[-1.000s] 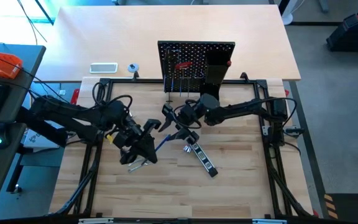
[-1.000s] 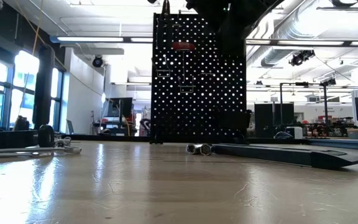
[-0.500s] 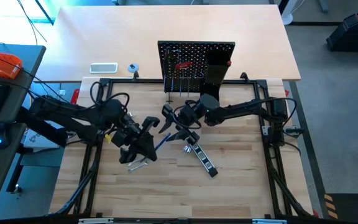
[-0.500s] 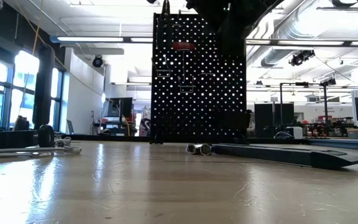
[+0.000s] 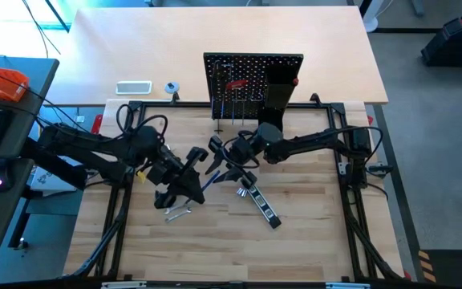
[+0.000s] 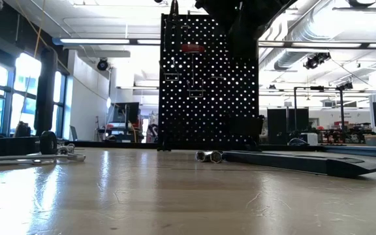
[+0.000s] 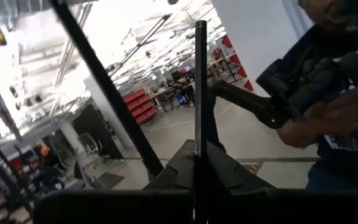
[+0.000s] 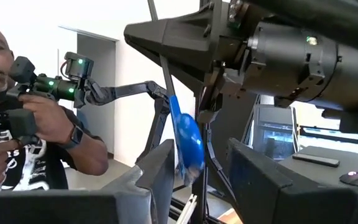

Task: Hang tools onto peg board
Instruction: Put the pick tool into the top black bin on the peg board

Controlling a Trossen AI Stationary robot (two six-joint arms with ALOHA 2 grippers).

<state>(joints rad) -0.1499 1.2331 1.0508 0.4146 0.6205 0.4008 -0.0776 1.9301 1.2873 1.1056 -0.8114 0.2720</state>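
The black peg board (image 5: 251,80) stands upright at the table's far edge, with a red-handled tool (image 5: 236,83) hanging on it. My left gripper (image 5: 189,181) is at mid-table, shut on the blue T-handle hex key (image 5: 209,183), which is held off the table. My right gripper (image 5: 221,159) is open just to the far right of it. In the right wrist view its fingers (image 8: 159,167) stand on either side of the key's blue handle (image 8: 188,140). A silver wrench (image 5: 179,213) and a black-and-silver bar (image 5: 261,204) lie flat on the table. My left gripper pinches the hex key's thin dark shaft (image 7: 199,146) between its two fingers. The shaft runs on past the fingertips, and the key is lifted clear of the table, its blue handle toward my right gripper. My right gripper: I cannot tell whether a finger touches the blue handle.
The low view shows the peg board (image 6: 207,78), the bar (image 6: 292,160) and the wrench (image 6: 38,157) on the wood. A person's hands (image 8: 36,124) hold control handles beyond the table. Bare tabletop lies toward the near edge (image 5: 239,257).
My left gripper has moved a little toward the far right, closer to my right gripper, carrying the hex key. More of the silver wrench on the table now shows.
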